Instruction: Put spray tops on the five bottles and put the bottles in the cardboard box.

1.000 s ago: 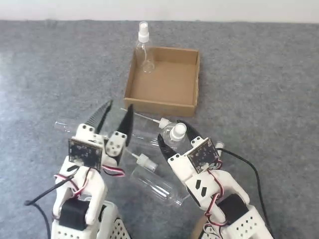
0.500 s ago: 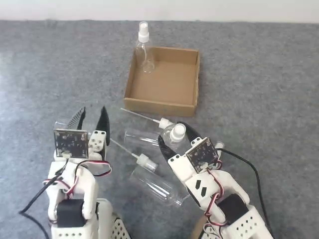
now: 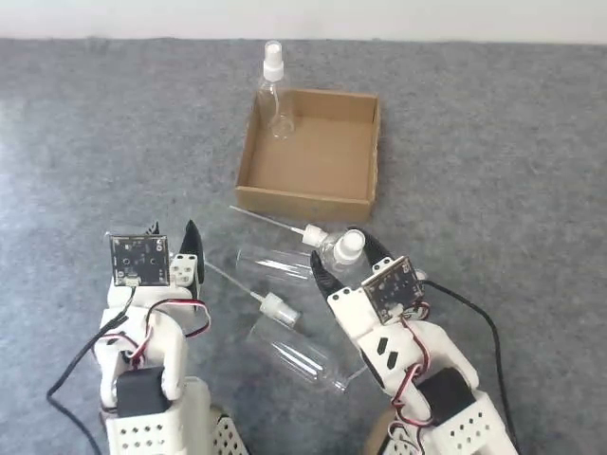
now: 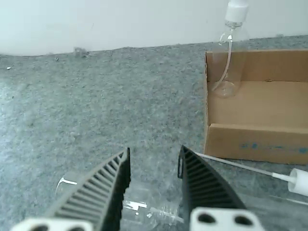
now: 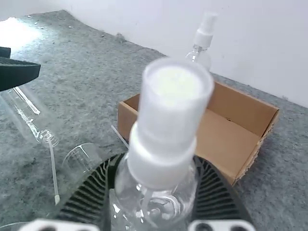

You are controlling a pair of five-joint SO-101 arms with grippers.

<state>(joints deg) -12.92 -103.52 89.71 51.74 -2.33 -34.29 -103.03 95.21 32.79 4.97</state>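
My right gripper (image 3: 349,258) is shut on an upright clear bottle (image 5: 166,130) that carries a white spray top (image 3: 348,244), just in front of the cardboard box (image 3: 313,152). Another capped bottle (image 3: 273,90) stands in the box's far left corner. My left gripper (image 4: 154,163) is open and low over a bare clear bottle (image 4: 139,209) lying on the carpet. Two loose spray tops (image 3: 313,234) (image 3: 278,308) with long tubes lie between the arms, beside two more bare bottles (image 3: 275,261) (image 3: 303,355).
Grey carpet (image 3: 493,171) covers the table, with a pale wall (image 4: 120,19) at its far edge. The box's floor (image 4: 260,103) is bare apart from the one bottle. Open carpet lies on both sides of the box.
My left arm has drawn back toward the near left, away from the spray tops. The right gripper has shifted slightly with its bottle.
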